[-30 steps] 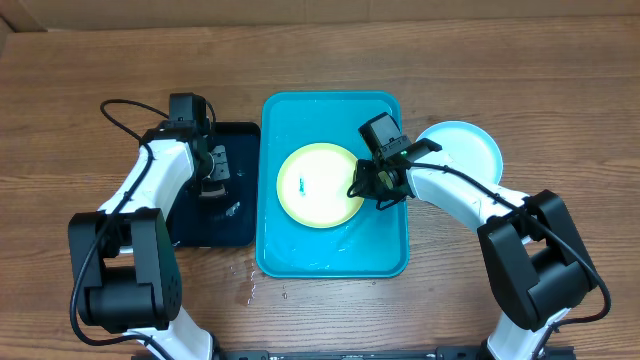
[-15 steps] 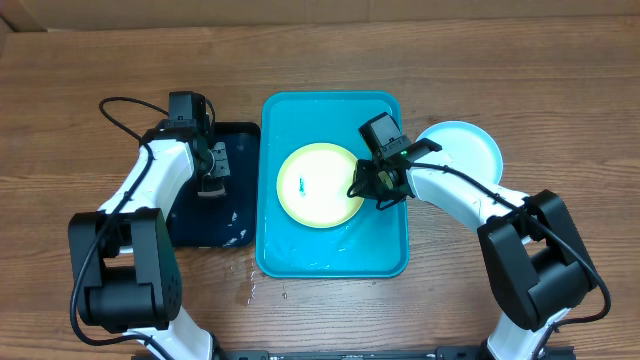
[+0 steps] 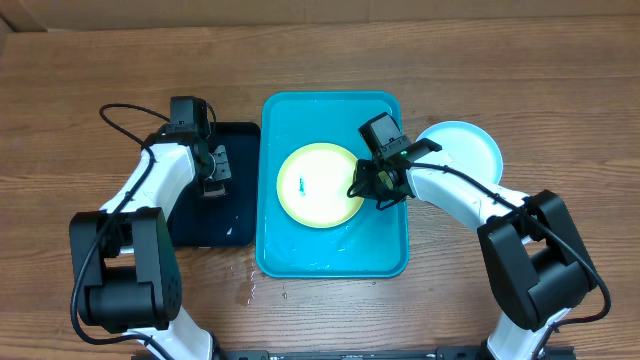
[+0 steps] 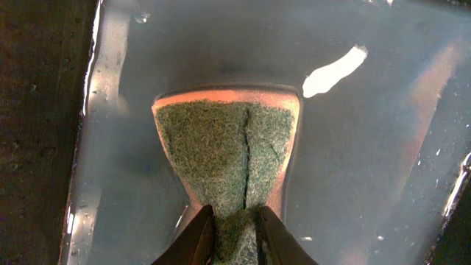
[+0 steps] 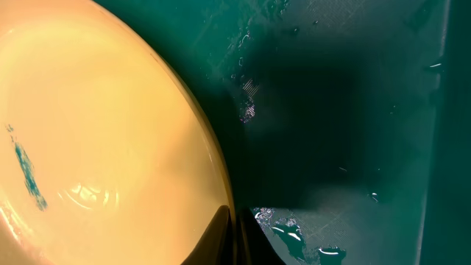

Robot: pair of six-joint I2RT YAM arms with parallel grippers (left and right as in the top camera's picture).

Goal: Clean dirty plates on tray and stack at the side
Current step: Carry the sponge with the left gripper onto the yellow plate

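A yellow-green rimmed plate (image 3: 319, 184) with a small blue smear lies in the bright blue tray (image 3: 385, 245). My right gripper (image 3: 362, 188) is shut on that plate's right rim; in the right wrist view the fingers (image 5: 234, 235) pinch the rim of the plate (image 5: 96, 132), one finger above and one below. A light blue plate (image 3: 468, 148) lies on the table right of the tray. My left gripper (image 3: 211, 180) is shut on a green and orange sponge (image 4: 228, 151) and holds it in the water of the black tray (image 3: 236, 215). A third plate is out of view.
The black tray (image 4: 383, 162) holds shallow water. Water drops lie on the wood (image 3: 250, 285) near the blue tray's front left corner. The blue tray floor (image 5: 346, 110) is wet.
My left gripper with the sponge has moved down slightly. The right arm and the plate have not moved.
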